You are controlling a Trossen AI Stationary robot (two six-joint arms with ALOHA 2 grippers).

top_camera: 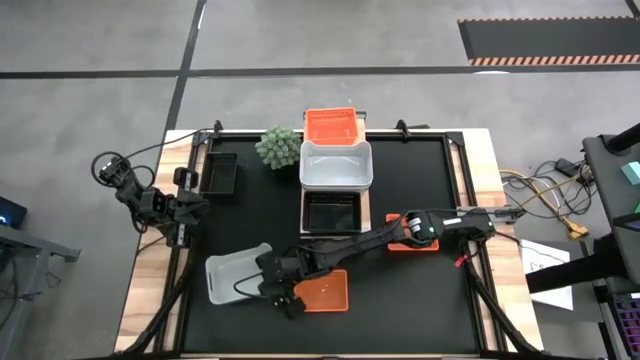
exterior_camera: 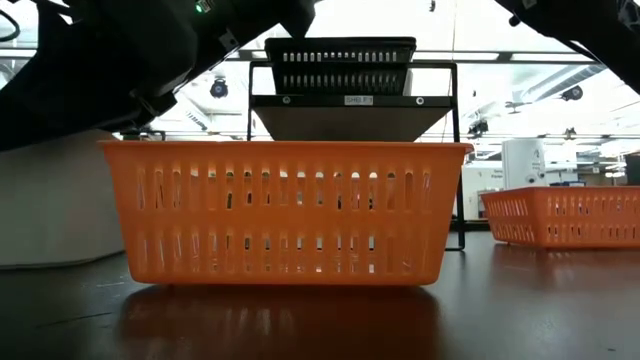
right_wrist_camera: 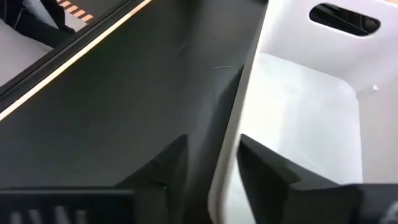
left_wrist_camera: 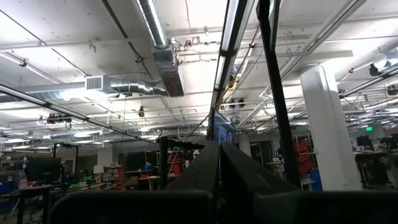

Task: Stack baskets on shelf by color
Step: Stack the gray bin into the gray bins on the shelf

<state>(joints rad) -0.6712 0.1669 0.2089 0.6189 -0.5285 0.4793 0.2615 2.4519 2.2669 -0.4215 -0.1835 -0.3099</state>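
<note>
A translucent white basket (top_camera: 235, 272) sits on the mat near the table's near edge, with a red-orange basket (top_camera: 324, 291) just to its right. My right gripper (top_camera: 277, 281) reaches between them and is open. In the right wrist view its fingers (right_wrist_camera: 213, 142) stand on either side of the white basket's (right_wrist_camera: 305, 112) side wall. On the shelf (top_camera: 336, 170) rest three baskets: red-orange (top_camera: 331, 126) at the far end, white (top_camera: 336, 164) in the middle and black (top_camera: 331, 212) nearest. My left gripper (left_wrist_camera: 219, 163) is shut and points up, parked at the table's left edge (top_camera: 165, 212). My right gripper has one finger (right_wrist_camera: 267, 165) inside the white basket and the other (right_wrist_camera: 165, 163) outside, with the side wall's rim (right_wrist_camera: 229, 134) between them. It comes slanting from above. The basket rests on the mat. I cannot tell whether either finger touches the wall.
A second red-orange basket (top_camera: 412, 243) lies under the right arm, right of the shelf. A black basket (top_camera: 220, 172) sits at the far left, beside a spiky green plant (top_camera: 279, 147). In the low view the near orange basket (exterior_camera: 285, 210) fills the foreground.
</note>
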